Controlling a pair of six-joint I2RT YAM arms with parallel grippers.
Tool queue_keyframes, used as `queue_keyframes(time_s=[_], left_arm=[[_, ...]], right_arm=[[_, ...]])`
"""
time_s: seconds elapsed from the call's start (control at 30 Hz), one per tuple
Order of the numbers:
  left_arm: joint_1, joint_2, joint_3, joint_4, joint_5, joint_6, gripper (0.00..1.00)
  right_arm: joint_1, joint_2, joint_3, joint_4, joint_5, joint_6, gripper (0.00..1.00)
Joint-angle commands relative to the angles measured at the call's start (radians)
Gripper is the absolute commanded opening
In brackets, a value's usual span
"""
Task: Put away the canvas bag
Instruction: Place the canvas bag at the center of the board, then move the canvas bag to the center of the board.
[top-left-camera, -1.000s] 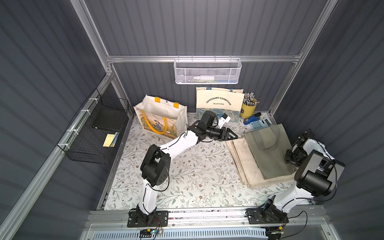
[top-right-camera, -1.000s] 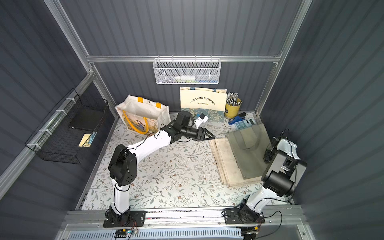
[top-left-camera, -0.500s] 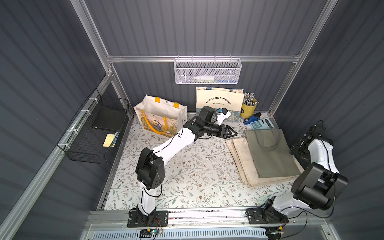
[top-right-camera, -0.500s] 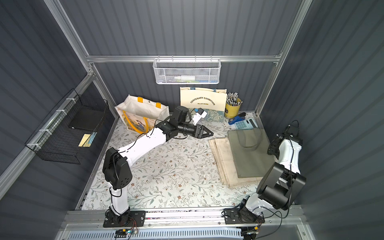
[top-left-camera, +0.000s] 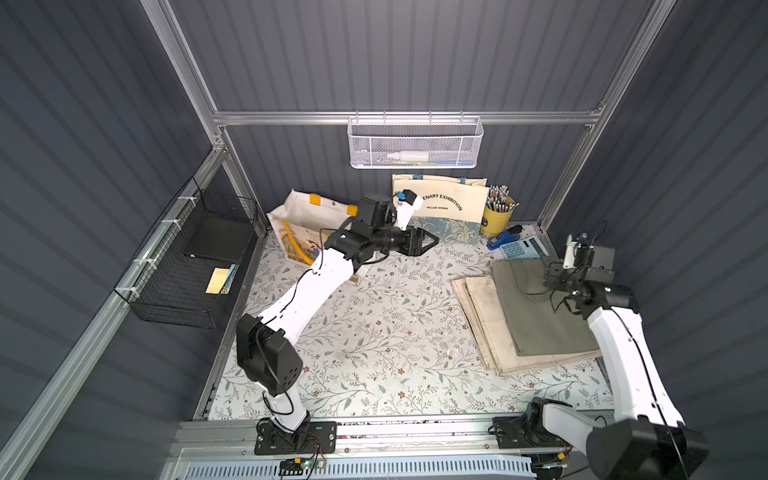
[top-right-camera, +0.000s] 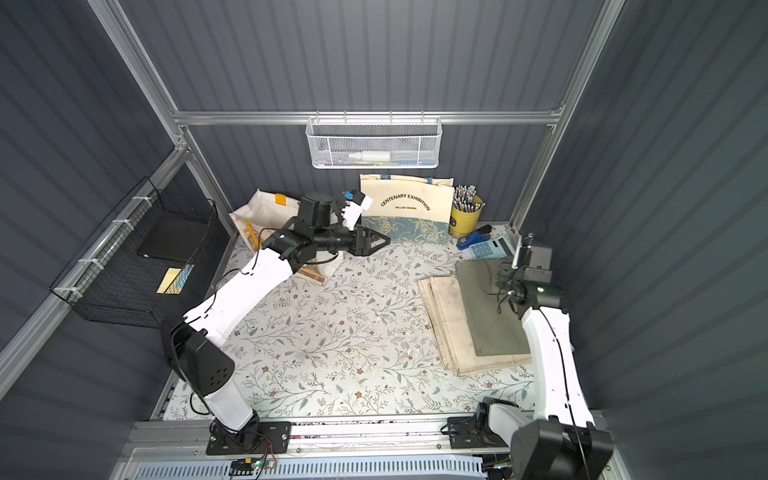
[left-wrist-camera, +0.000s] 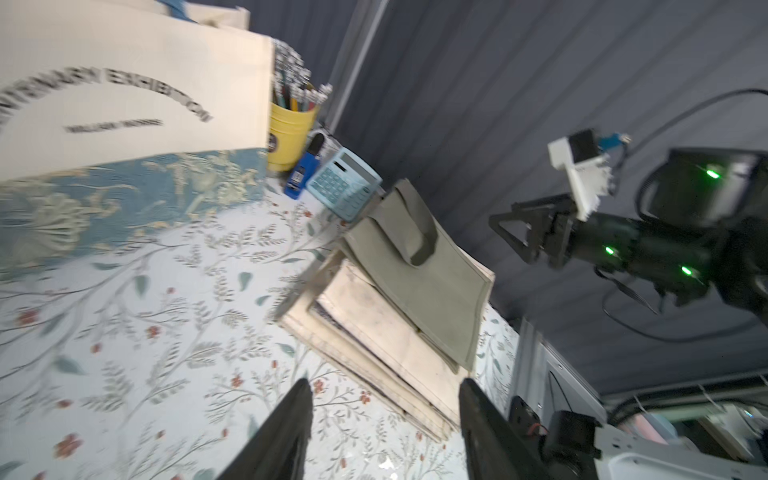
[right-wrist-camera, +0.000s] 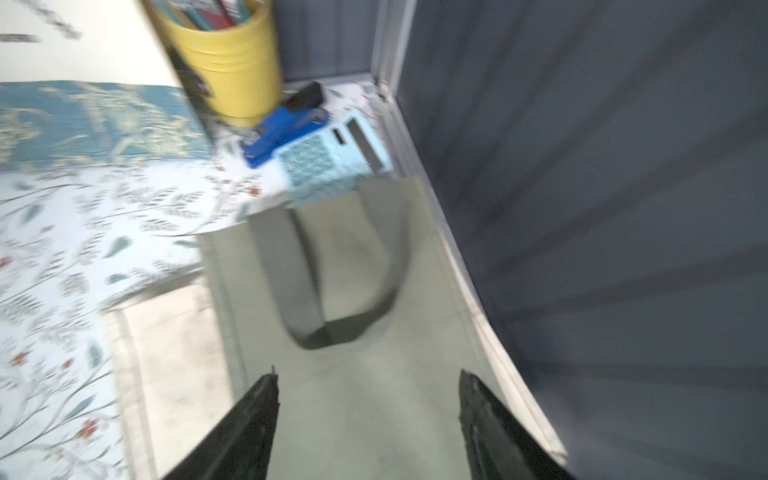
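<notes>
The right gripper (right-wrist-camera: 365, 376) has its jaws apart, empty, above the green canvas bag (top-left-camera: 540, 316), facing its handle loop (right-wrist-camera: 286, 270), likely for a pinch; the bag lies flat atop beige bags (top-left-camera: 478, 320); the left gripper (left-wrist-camera: 385, 384), also parted, empty, hovers well away from it

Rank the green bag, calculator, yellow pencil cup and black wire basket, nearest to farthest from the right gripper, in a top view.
1. green bag, directly beneath the right gripper.
2. calculator, just behind the bag.
3. yellow pencil cup, at the back wall.
4. black wire basket, on the left wall.
</notes>
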Motion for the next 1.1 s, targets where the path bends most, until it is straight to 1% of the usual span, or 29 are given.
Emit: queue_keyframes(time_s=[0.0,0.07,0.13,0.2,0.27,0.33,0.4,0.5,0.53,0.6,0.7,0.77,0.83,0.9,0.97,1.07], left_arm=[[0.023,-0.122,-0.065,-0.067,-0.162,0.082,0.62],[0.031,-0.183,-0.105,-0.097,-0.294,0.115,0.7],[0.052,-0.219,-0.11,-0.148,-0.38,0.186,0.75],[0.074,-0.208,-0.076,-0.241,-0.434,0.268,0.77],[0.108,-0.162,-0.015,-0.345,-0.45,0.323,0.77],[0.144,-0.113,0.029,-0.404,-0.446,0.353,0.71],[0.175,-0.081,0.043,-0.408,-0.441,0.36,0.65],[0.231,-0.002,0.109,-0.45,-0.403,0.355,0.63],[0.239,0.03,0.138,-0.474,-0.396,0.356,0.63],[0.241,0.088,0.178,-0.505,-0.435,0.36,0.63],[0.242,0.155,0.2,-0.519,-0.472,0.367,0.63],[0.242,0.196,0.222,-0.527,-0.488,0.371,0.61],[0.242,0.226,0.247,-0.532,-0.494,0.372,0.56],[0.242,0.245,0.268,-0.526,-0.481,0.372,0.43],[0.242,0.259,0.289,-0.523,-0.475,0.372,0.33],[0.242,0.263,0.297,-0.534,-0.48,0.371,0.22]], right_arm=[[0.158,-0.06,-0.033,0.125,-0.02,0.031,0.69],[0.281,-0.057,-0.056,0.184,-0.031,0.041,0.69],[0.403,-0.019,-0.078,0.264,-0.058,0.046,0.7],[0.484,0.051,-0.08,0.337,-0.085,0.043,0.7],[0.545,0.134,-0.069,0.411,-0.096,0.04,0.7],[0.591,0.242,-0.024,0.456,-0.131,0.029,0.7],[0.631,0.33,0.033,0.479,-0.146,0.027,0.69],[0.673,0.437,0.124,0.475,-0.174,0.034,0.69],[0.682,0.458,0.142,0.477,-0.184,0.033,0.69],[0.703,0.488,0.162,0.502,-0.195,0.031,0.69],[0.726,0.498,0.152,0.561,-0.214,0.026,0.68],[0.734,0.499,0.134,0.601,-0.223,0.027,0.68],[0.737,0.5,0.118,0.621,-0.231,0.039,0.68],[0.739,0.502,0.11,0.625,-0.239,0.047,0.68],[0.738,0.506,0.104,0.626,-0.245,0.054,0.67],[0.74,0.514,0.099,0.626,-0.251,0.064,0.67]])
